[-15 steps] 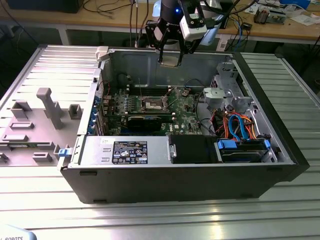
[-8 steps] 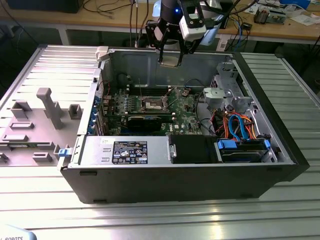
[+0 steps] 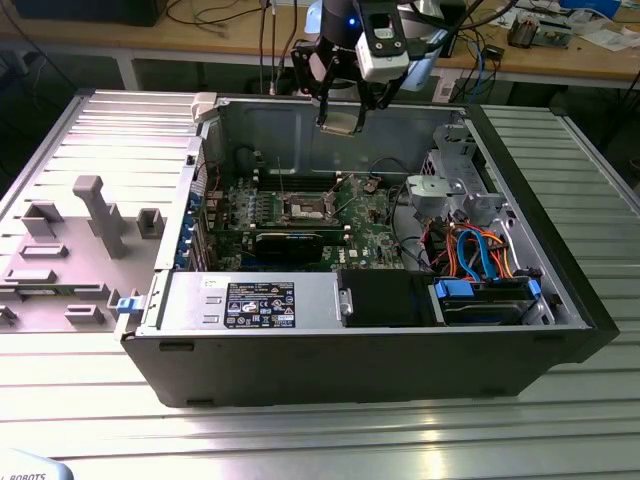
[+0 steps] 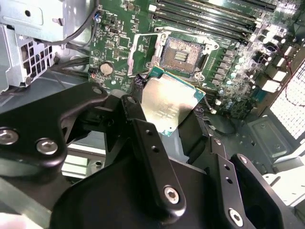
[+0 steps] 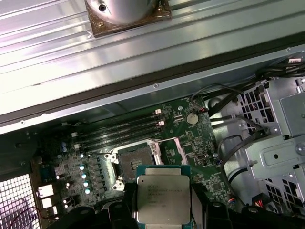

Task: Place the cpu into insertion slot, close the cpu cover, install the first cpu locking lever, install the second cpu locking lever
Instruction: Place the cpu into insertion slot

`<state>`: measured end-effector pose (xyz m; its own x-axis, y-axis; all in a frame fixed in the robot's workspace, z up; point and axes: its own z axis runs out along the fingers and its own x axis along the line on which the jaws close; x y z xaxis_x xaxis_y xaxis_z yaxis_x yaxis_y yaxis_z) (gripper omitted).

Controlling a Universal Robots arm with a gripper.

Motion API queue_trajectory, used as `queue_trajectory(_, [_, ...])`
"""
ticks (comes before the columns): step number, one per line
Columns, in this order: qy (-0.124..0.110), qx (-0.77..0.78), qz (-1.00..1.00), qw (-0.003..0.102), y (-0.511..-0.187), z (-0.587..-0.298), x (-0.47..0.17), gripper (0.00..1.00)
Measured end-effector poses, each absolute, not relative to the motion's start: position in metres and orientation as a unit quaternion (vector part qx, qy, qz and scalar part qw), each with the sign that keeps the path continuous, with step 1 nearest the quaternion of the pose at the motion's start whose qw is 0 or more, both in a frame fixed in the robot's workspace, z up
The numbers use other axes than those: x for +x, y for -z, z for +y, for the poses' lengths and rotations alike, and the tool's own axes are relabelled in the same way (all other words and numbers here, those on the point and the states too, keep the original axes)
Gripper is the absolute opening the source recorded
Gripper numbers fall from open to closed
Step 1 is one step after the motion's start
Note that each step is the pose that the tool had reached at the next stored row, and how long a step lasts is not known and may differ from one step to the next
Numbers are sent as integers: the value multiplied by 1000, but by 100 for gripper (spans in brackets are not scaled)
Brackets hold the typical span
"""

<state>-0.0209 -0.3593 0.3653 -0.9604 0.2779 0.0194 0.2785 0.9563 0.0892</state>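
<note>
My gripper (image 3: 340, 112) hangs above the open computer case (image 3: 400, 370), shut on the cpu (image 3: 338, 124), a flat square chip with a silver top. In both wrist views the cpu (image 4: 170, 102) (image 5: 163, 194) sits between the black fingers (image 4: 143, 138) (image 5: 209, 214). It hovers well above the motherboard, just off the insertion slot (image 4: 183, 55) (image 5: 136, 164). The slot (image 3: 303, 208) lies bare with its contact field exposed. The silvery cpu cover (image 4: 142, 53) (image 5: 174, 150) stands raised along one side of the slot. A thin locking lever (image 3: 283, 186) sticks up beside the slot.
Memory slots (image 5: 119, 129) run along the far side of the socket. A black card (image 3: 290, 243) lies in front of it, and a power supply (image 3: 250, 302) sits at the case's front wall. A drive cage (image 3: 455, 185) with coloured cables (image 3: 480, 250) fills the exterior view's right. A grey fixture plate (image 3: 70, 250) lies on the left.
</note>
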Motion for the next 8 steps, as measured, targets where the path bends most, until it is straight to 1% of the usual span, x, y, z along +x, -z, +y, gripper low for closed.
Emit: queue_trajectory(8, [46,-148,-988,3,-365,-359,-27,54])
